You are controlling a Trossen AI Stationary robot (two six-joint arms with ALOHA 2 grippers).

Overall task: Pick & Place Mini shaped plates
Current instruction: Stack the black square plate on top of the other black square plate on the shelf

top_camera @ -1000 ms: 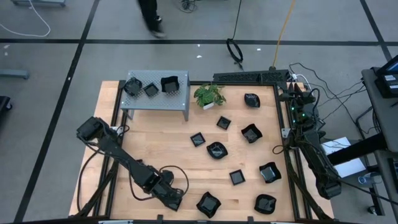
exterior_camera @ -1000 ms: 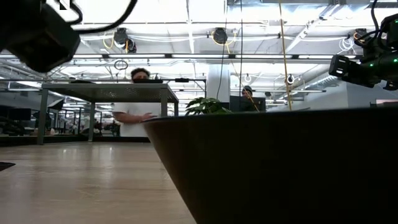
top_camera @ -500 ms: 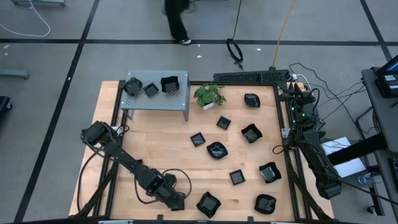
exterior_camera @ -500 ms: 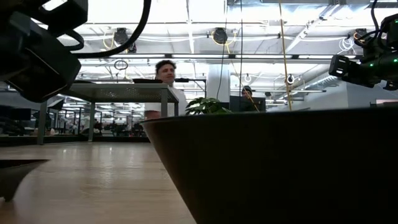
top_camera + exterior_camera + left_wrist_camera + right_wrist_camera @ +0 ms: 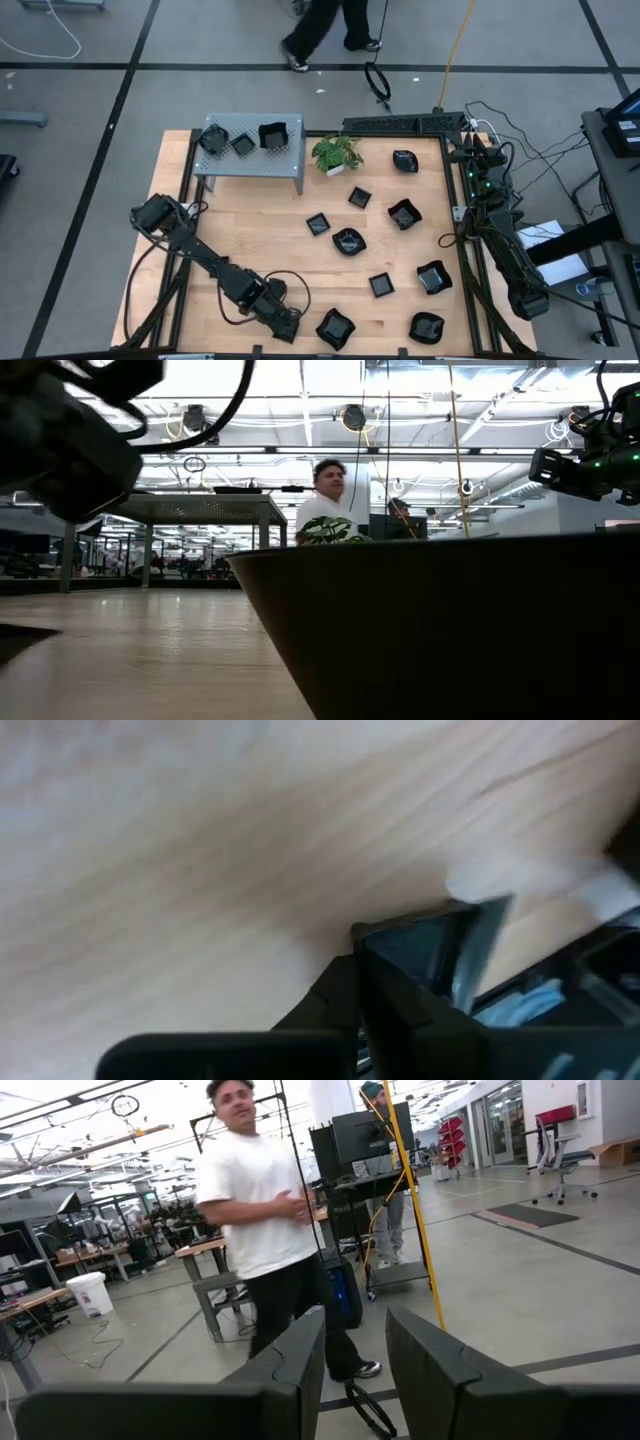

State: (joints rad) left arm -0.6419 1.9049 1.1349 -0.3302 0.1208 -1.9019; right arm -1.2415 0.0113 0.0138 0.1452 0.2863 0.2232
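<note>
Left wrist view only: left end effector (image 5: 358,982) pinched on rim of a square mini plate (image 5: 440,945) at the table (image 5: 260,230) near edge. High view: right end effector (image 5: 530,303) parked off-table; its wrist view shows fingers apart, holding nothing.

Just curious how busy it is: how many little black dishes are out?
12. Three dishes sit on the grey shelf; nine are spread over the table's right half, from beside the plant to the front edge. One more may hide under the left tool.
</note>
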